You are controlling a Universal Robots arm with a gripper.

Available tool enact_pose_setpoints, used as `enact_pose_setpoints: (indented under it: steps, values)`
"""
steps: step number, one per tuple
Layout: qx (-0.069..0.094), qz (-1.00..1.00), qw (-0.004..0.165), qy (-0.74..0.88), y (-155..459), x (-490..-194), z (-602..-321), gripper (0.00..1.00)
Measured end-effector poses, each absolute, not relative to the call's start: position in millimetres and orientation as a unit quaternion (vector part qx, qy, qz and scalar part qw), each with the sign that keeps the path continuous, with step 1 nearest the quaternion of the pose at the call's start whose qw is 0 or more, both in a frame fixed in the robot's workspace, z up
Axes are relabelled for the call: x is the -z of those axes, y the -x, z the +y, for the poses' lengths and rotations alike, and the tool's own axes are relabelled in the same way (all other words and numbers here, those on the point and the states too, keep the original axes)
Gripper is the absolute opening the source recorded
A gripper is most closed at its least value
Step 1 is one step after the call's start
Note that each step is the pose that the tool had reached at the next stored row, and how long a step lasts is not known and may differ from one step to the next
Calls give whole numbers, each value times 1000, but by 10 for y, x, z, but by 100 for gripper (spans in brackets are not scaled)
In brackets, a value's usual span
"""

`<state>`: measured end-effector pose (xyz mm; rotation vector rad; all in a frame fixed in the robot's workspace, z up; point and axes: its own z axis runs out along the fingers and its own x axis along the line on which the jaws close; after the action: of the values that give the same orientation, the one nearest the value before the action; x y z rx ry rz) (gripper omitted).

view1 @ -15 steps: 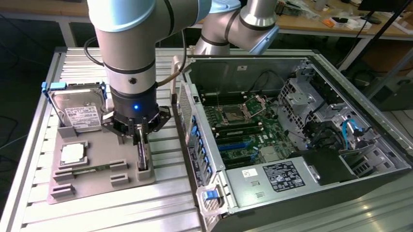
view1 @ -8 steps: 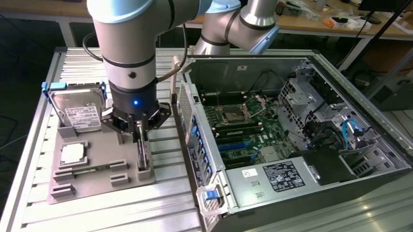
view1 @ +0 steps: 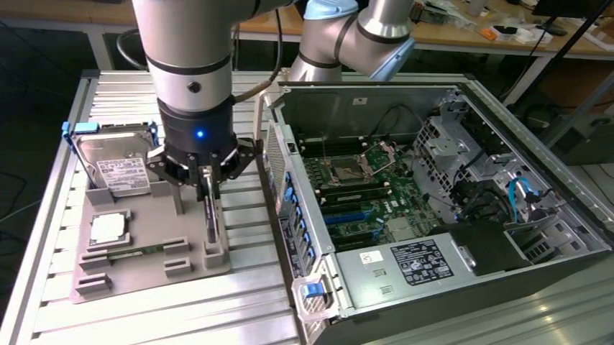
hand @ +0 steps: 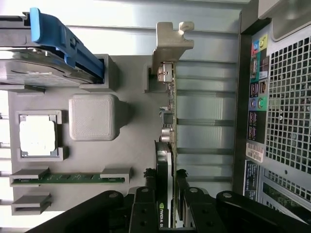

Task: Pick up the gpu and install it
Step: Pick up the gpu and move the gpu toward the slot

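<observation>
Closest in, my gripper [hand: 165, 194] stands narrow, clamped on the gpu [hand: 164, 160], which stands on edge in its slot on the grey tray [hand: 136, 145]; a crooked lift could jam it there; the thin hold might slip.

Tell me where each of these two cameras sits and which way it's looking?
Exterior view: off the arm, high up, looking down at the slatted table, the grey tray and the open computer case; the robot's arm and gripper show.
Wrist view: on the wrist, looking along the gripper at the tray; its dark fingers show, closed on the gpu.
Shared: the gpu standing on edge in the tray, the hard drive, the case.
</observation>
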<state>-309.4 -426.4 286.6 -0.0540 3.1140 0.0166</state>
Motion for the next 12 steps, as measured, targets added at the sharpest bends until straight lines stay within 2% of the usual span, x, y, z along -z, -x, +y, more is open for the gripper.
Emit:
enact_pose_setpoints:
  steps: [12]
  values:
    - [-5, 1000, 13, 17, 3093, -3178, -4264, 27]
